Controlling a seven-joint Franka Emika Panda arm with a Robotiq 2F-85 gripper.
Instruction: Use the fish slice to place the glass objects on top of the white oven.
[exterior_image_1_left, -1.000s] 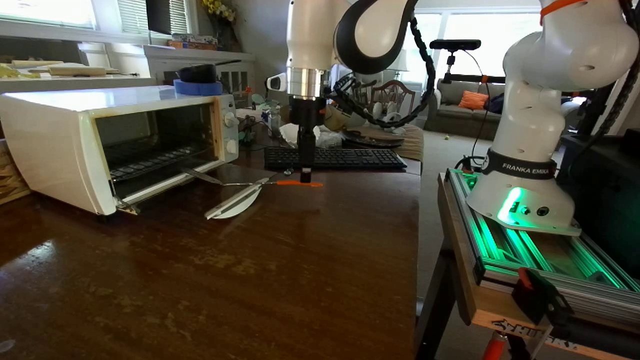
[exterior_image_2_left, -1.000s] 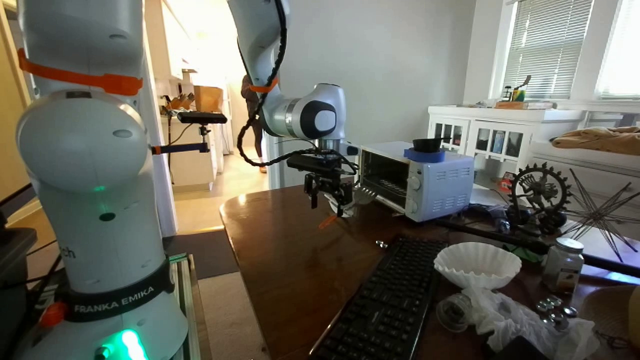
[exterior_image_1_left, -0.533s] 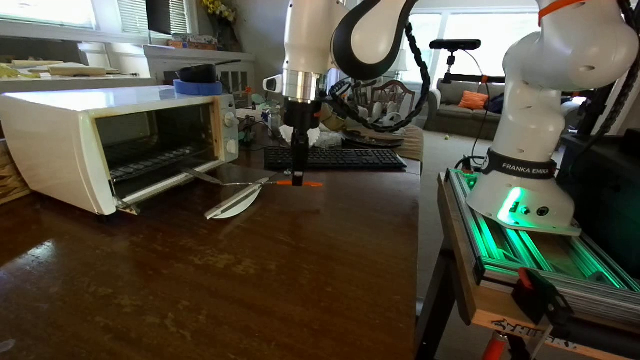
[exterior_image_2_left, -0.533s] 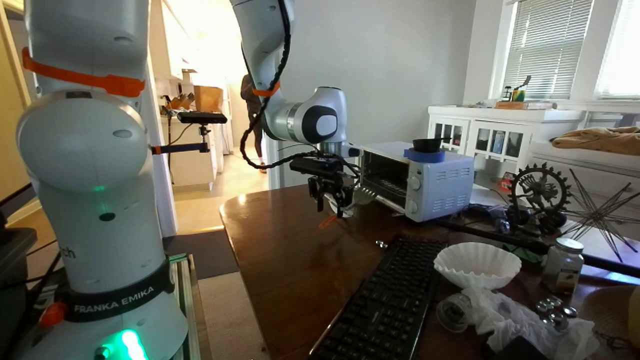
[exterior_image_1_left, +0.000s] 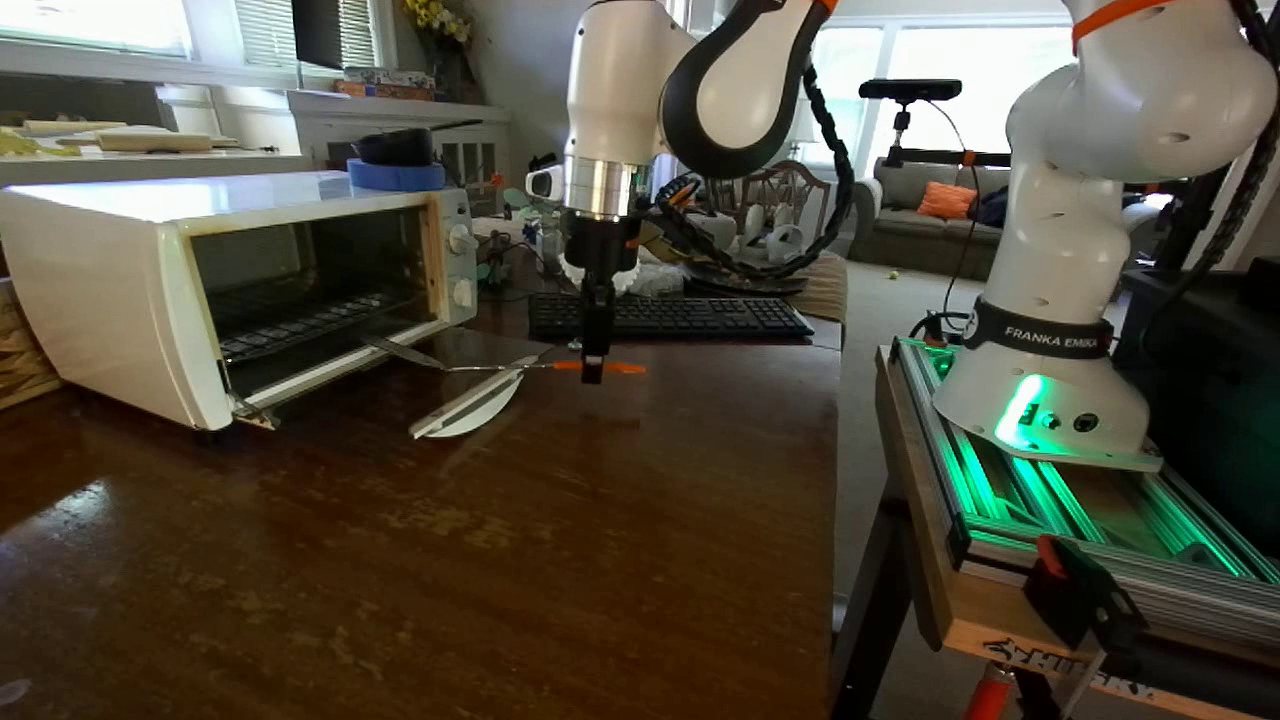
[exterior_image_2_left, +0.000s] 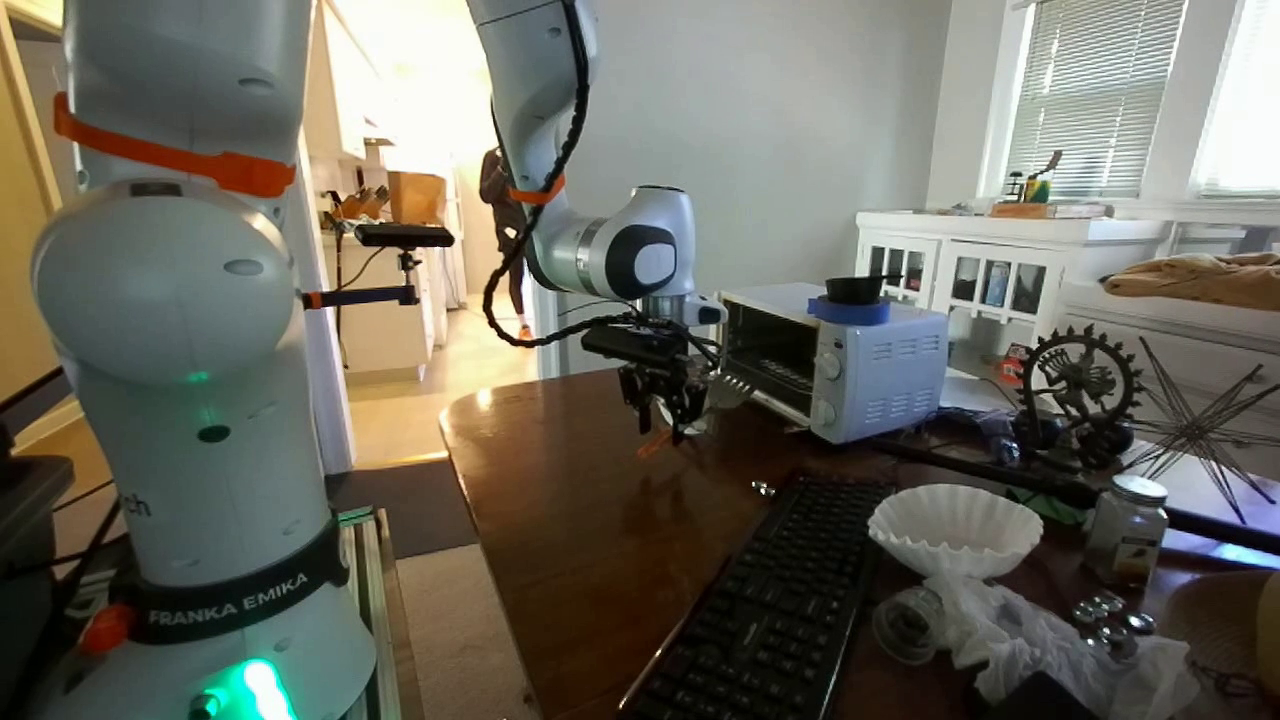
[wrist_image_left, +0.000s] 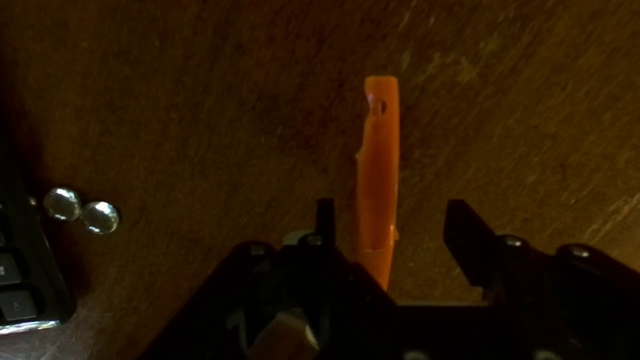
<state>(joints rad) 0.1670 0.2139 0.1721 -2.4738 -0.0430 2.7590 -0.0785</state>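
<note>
Has gripper (wrist_image_left: 390, 201) spread apart either side of orange-handled fish slice (wrist_image_left: 378, 180), in front of white oven (exterior_image_2_left: 865, 370), but on closing could shove it askew through one-sided contact, given off-centre alignment.

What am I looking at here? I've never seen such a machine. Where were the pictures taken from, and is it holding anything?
The big white machine is a robot arm. Two pictures are taken from outside it; the third, from its wrist, looks down past its gripper, the two-fingered "hand". The wooden table carries a fish slice with an orange handle, a black keyboard and, beside that, two shiny glass-like pieces. A white oven stands there too, with a small black pan on a blue round thing on top. The gripper holds nothing: its fingers stand apart, one on either side of the handle, with a gap showing on both sides.
</note>
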